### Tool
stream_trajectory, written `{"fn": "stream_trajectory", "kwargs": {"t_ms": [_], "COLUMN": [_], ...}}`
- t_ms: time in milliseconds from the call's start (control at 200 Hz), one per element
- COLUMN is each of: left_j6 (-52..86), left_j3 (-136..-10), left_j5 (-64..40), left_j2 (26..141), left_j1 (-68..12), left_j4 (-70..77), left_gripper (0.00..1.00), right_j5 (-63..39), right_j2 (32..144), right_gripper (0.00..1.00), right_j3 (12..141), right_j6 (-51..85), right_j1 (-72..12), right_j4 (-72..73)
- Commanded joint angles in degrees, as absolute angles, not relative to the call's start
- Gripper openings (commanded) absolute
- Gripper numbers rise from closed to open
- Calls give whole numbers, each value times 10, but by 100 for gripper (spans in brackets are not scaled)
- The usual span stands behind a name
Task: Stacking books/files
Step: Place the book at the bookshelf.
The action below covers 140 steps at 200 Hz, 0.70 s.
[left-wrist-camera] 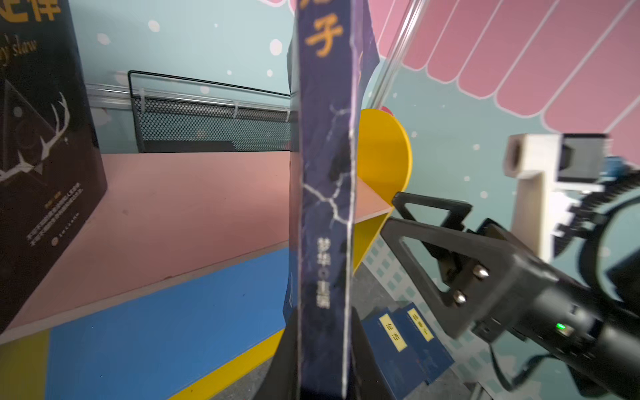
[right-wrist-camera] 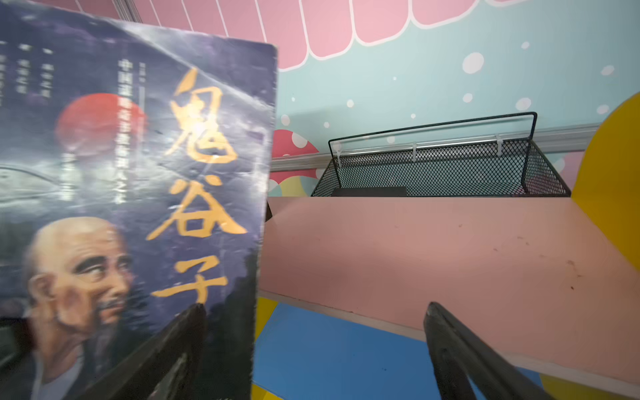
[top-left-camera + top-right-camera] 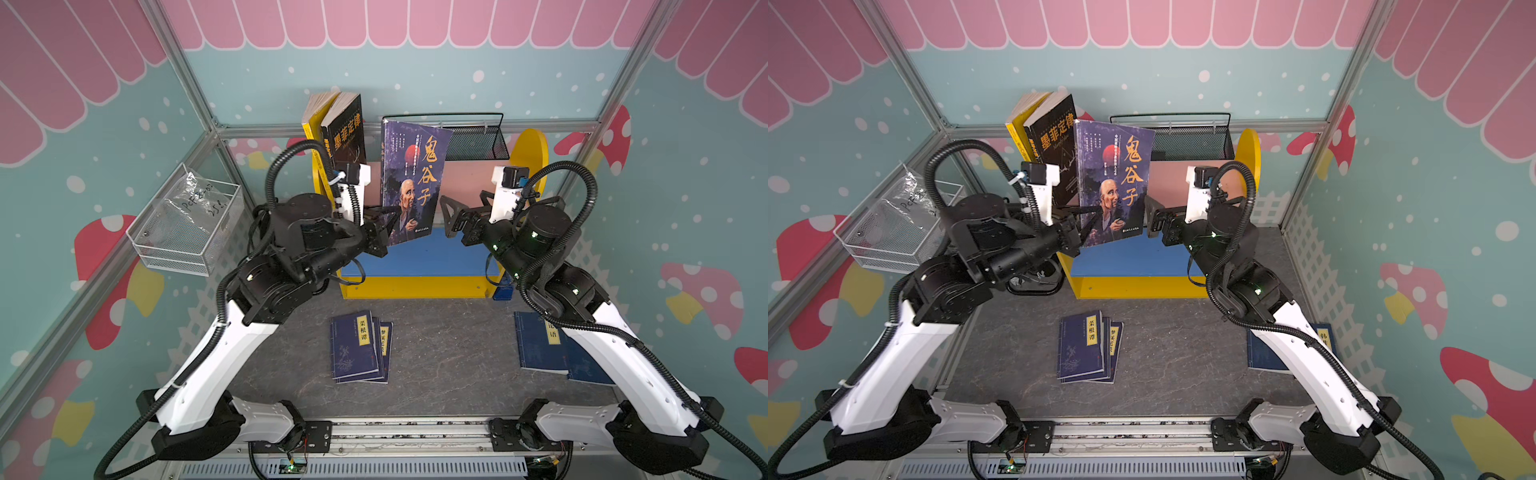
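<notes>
Left gripper clamps one purple book; right gripper gapes empty; black book, yellow book far left; near, navy three-book pile, navy two-book pile

I have the portrait book upright over the shelf, in my left gripper. Two thick books lean at the shelf's left end. A mesh basket sits behind the shelf. Before it, on the table, one pile of thin books lies in the middle, and another pile lies under my right arm.
</notes>
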State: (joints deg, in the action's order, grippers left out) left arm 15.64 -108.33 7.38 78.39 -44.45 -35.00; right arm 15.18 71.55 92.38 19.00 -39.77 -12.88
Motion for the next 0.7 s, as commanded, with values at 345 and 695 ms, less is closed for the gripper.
{"fn": "stream_trajectory", "kwargs": {"t_ms": [345, 695], "left_j6": [-1, 16], "left_j3": [-1077, -1029], "left_j5": [268, 258], "left_j2": [831, 840], "left_j1": [-435, -370], "left_j4": [-55, 0], "left_gripper": [0, 0], "right_j5": [61, -18], "right_j2": [865, 994], "right_gripper": [100, 100], "right_j3": [1049, 1170], "right_j6": [109, 157], "right_j1": [-362, -314], "right_j4": [-52, -19]}}
